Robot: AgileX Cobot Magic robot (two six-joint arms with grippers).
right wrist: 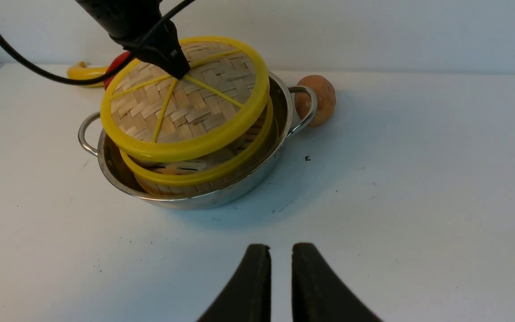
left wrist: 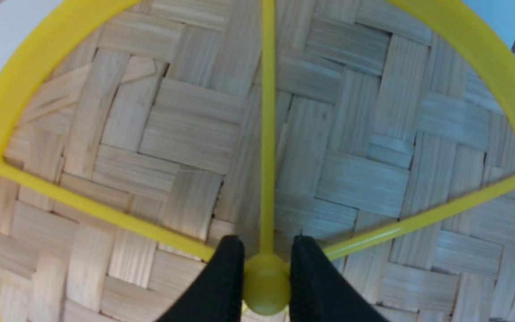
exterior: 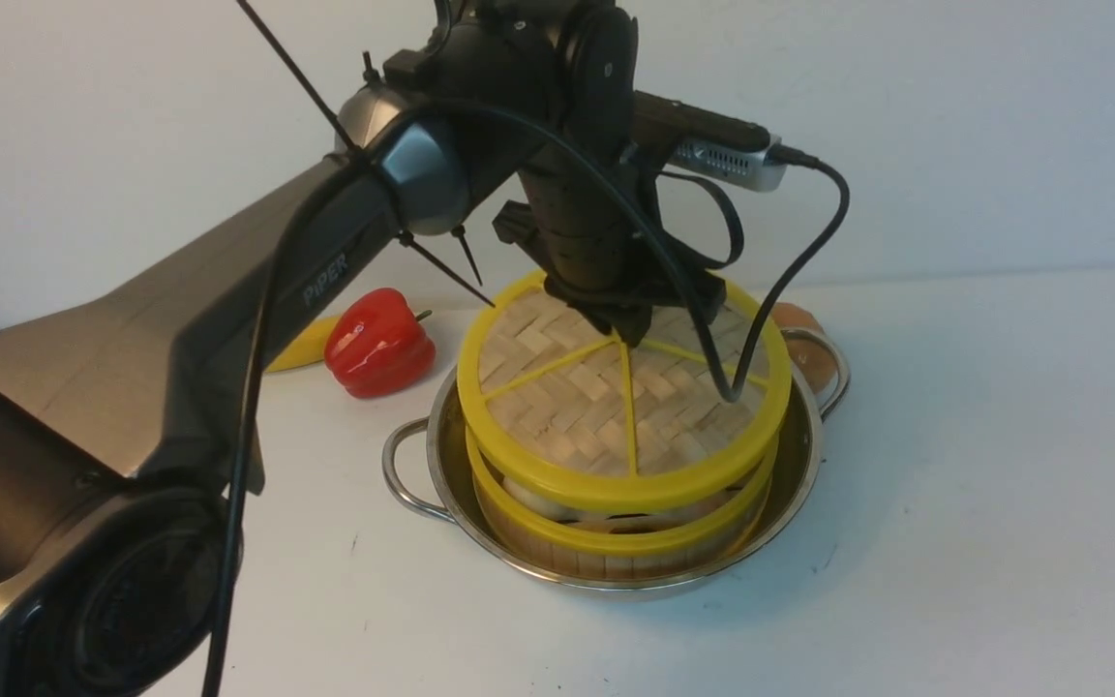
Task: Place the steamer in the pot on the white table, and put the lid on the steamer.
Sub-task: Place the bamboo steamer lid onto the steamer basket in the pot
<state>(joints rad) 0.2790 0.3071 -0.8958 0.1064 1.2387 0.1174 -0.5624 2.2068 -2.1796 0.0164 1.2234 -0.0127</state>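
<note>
L gripper (left wrist: 267, 273) clamped on lid (exterior: 625, 407) by its knob (left wrist: 267, 284); steamer (exterior: 616, 547) below it, sitting in pot (exterior: 799, 465). R gripper (right wrist: 280, 268) empty, tips slightly apart, over white table (right wrist: 396, 201).

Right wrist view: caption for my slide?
The left gripper holds the woven lid over the steamer in the steel pot.

The plain flat white tabletop (exterior: 983, 484) is being lit softly, faint shadows being cast. The black gripper fingertips (left wrist: 226, 268) are being blurred.
</note>
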